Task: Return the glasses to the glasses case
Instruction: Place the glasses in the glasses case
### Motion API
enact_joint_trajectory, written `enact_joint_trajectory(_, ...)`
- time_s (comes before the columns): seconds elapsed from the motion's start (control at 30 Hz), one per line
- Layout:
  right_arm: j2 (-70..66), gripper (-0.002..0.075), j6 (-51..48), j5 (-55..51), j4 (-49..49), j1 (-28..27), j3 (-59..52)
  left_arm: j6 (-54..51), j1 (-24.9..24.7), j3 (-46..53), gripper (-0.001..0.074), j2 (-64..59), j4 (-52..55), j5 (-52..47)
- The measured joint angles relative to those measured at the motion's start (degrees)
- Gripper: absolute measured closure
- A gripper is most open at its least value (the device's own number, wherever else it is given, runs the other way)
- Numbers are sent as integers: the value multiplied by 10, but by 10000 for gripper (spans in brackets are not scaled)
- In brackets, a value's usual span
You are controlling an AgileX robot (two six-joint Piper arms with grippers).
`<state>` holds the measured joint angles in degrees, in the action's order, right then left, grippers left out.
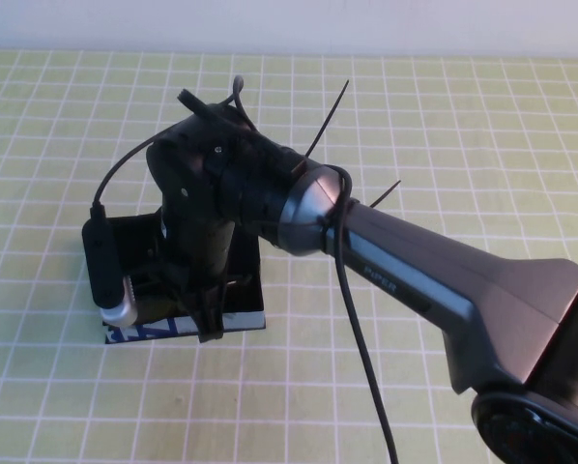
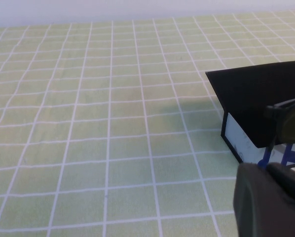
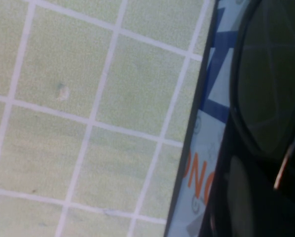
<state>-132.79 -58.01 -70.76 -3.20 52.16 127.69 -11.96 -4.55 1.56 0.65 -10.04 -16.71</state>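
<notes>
Right at your right wrist lens, the glasses (image 3: 268, 89) show one dark lens directly over the glasses case (image 3: 209, 148), against its printed front. From above, your right gripper (image 1: 197, 304) hides them, reaching down into the case (image 1: 125, 237); whether it grips, you cannot tell. Left gripper (image 2: 268, 200) sits away from the case's raised flap.

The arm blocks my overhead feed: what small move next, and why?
Probably lower the right end effector slightly: it hangs over the case, and the dark lens of the glasses shows right beside the case's printed side. The left end effector is out of view.
</notes>
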Motion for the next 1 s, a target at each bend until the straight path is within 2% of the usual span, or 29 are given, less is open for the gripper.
enact_joint_trajectory(1.0, -8, 711, 45, 1, -13, -6, 5, 0, 0, 0, 738, 0, 0, -1)
